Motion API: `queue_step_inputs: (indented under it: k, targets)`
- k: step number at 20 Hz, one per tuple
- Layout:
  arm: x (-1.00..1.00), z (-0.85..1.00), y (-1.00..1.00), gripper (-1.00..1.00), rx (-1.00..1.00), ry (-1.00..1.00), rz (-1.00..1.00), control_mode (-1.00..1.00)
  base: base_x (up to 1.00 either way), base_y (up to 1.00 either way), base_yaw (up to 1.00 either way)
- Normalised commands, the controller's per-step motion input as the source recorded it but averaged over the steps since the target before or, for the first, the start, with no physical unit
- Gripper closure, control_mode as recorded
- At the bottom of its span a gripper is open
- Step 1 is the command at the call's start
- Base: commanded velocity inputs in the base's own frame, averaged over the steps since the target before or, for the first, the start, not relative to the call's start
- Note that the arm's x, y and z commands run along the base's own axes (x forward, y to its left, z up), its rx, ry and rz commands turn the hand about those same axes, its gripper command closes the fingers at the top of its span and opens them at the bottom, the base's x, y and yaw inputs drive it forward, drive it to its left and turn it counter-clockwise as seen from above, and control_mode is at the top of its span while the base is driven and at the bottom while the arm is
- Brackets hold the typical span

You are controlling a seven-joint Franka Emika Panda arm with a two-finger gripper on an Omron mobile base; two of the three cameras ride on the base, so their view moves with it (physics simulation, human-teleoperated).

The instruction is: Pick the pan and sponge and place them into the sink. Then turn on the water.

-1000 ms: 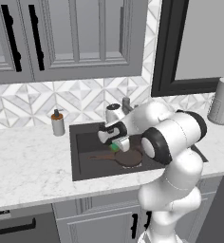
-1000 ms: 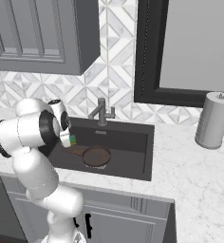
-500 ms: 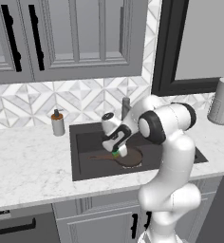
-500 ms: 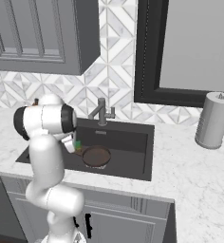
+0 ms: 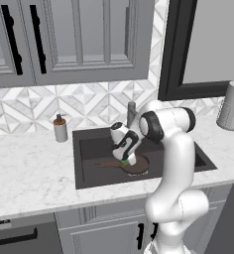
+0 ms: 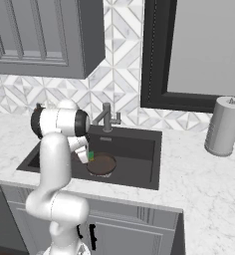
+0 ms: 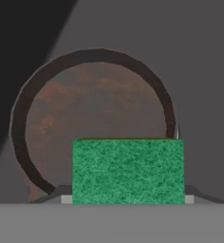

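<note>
The white arm's two-finger gripper (image 5: 124,159) hangs inside the large dark grey rectangular sink (image 5: 89,146), its fingers closed on the small green-topped rectangular sponge (image 7: 128,171) directly above the round dark brown frying pan (image 7: 92,118), whose thin handle points toward 9 o'clock in the left base view.

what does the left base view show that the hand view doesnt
The left base view alone shows the arm, the faucet, the soap bottle on the counter, the paper towel roll, the cabinets and the pan's long handle. The hand view alone gives a close look at the sponge's green face with the pan just beyond it. Both show the sponge, the pan and the sink.
</note>
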Motion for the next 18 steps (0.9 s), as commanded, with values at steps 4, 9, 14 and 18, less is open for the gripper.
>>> queue_step_inputs:
  k: [4, 9, 14, 18]
  targets:
    - [0.21, -0.44, -0.05, 1.00, -0.03, 0.00, 0.00, -1.00, 0.00, 0.00, 0.00]
    - [0.17, -0.50, 0.00, 1.00, -0.08, 0.00, 0.00, -1.00, 0.00, 0.00, 0.00]
    - [0.06, -0.27, 0.00, 1.00, -0.03, -0.01, 0.00, -1.00, 0.00, 0.00, 0.00]
    - [0.03, -0.03, -0.01, -1.00, 0.00, -0.06, 0.00, -1.00, 0.00, 0.00, 0.00]
